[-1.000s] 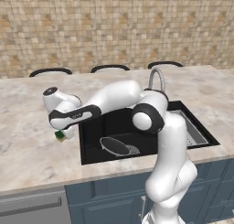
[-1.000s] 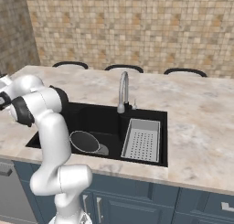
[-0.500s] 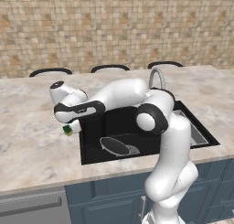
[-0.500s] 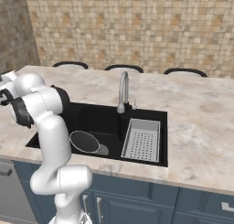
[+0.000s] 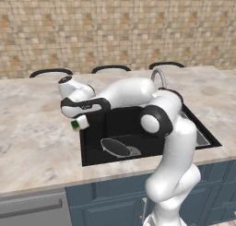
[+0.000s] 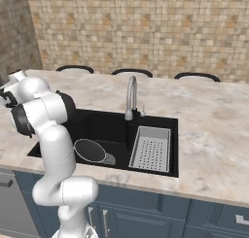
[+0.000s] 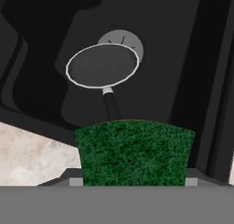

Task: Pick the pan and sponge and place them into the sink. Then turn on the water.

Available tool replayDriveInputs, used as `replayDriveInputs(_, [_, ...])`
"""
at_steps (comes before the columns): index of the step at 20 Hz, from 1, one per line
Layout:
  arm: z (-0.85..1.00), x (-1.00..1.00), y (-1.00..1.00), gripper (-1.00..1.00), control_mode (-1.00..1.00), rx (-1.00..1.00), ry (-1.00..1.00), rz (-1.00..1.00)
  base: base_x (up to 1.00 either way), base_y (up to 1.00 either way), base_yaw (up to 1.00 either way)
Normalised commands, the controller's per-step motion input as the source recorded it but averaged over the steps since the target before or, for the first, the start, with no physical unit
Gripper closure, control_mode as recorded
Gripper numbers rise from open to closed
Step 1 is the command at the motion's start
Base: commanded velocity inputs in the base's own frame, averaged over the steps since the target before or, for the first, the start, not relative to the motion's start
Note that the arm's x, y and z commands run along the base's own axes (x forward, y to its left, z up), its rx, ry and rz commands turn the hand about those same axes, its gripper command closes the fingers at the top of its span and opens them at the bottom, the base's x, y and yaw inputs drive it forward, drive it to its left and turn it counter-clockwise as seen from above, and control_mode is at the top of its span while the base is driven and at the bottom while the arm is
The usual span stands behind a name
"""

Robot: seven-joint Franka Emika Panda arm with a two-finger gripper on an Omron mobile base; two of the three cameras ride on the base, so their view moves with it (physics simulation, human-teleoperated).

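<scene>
Sponge (image 7: pixel 135 152) gripped in jaws above sink (image 5: pixel 92 149) edge; pan (image 7: pixel 102 66) inside.

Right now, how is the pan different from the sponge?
The pan is round and dark with a pale rim; the sponge is a green block. The pan lies tilted in the sink partly over the drain; the sponge is in the gripper at the sink's edge. The pan looks much bigger than the sponge.
</scene>
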Motion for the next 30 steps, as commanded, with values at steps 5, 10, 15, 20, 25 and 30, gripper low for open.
replayDriveInputs(5, [0.00,0.14,-0.35,1.00,-1.00,0.03,-0.07,-0.08,0.00,0.00,0.00])
replayDriveInputs(10, [0.00,0.15,-0.35,1.00,-1.00,0.04,-0.08,-0.08,0.00,0.00,0.00])
replayDriveInputs(15, [0.00,0.09,-0.30,1.00,-1.00,0.07,-0.06,-0.10,0.00,0.00,0.00])
replayDriveInputs(20, [-0.01,0.08,-0.34,1.00,-1.00,0.07,-0.06,-0.09,0.00,0.00,0.00])
replayDriveInputs(25, [-0.03,0.07,-0.36,1.00,-1.00,0.06,-0.04,-0.10,0.00,0.00,0.00])
replayDriveInputs(30, [-0.11,0.08,-0.27,1.00,-1.00,0.04,-0.02,-0.14,0.00,0.00,0.00])
